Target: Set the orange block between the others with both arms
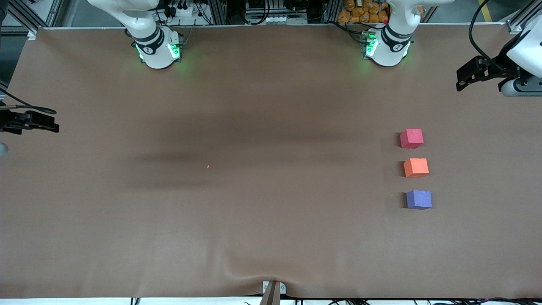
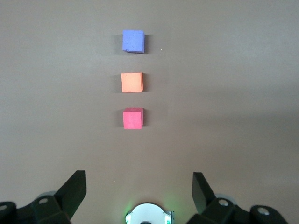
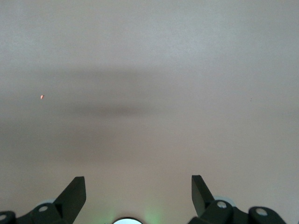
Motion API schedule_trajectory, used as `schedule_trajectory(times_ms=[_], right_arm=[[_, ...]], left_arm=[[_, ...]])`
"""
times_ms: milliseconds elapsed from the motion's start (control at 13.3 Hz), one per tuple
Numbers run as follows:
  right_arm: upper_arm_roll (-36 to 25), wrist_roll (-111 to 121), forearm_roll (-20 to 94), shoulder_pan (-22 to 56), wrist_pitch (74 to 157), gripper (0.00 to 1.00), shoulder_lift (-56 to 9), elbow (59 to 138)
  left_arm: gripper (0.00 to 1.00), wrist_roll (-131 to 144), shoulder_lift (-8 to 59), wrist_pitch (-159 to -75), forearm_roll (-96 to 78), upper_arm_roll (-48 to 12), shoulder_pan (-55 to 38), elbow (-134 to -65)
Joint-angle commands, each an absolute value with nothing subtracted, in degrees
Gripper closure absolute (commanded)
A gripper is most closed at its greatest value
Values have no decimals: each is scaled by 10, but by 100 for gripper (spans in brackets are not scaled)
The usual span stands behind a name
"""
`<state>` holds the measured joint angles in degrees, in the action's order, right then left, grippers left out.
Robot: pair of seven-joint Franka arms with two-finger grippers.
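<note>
The orange block (image 1: pixel 416 167) sits between the pinkish-red cube (image 1: pixel 411 138) and purple cube (image 1: pixel 418 199), near the table's (image 1: pixel 254 220) left-arm end. Left hand (image 2: pixel 139 189) and right hand (image 3: pixel 138 189) hover open, empty.

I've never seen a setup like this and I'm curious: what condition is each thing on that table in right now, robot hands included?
Orange block: flat on the table, already between the other two, touching neither.
Red block: on the table, farthest from the front camera.
Purple block: on the table, nearest the camera.
Left gripper: open, empty, off at the table's edge.
Right gripper: open, empty, over bare table.
</note>
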<state>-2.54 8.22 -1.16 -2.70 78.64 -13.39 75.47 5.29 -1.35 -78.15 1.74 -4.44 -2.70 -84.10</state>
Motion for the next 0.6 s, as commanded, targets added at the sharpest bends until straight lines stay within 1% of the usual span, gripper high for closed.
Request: schedule_trajectory(times_ms=[0, 525], right_arm=[[-25, 82, -15, -23, 783, 0, -127, 755], [-25, 83, -17, -25, 780, 0, -125, 754]], left_arm=[[0, 63, -17, -774, 20, -44, -31, -835], [0, 56, -16, -778, 19, -48, -32, -836]])
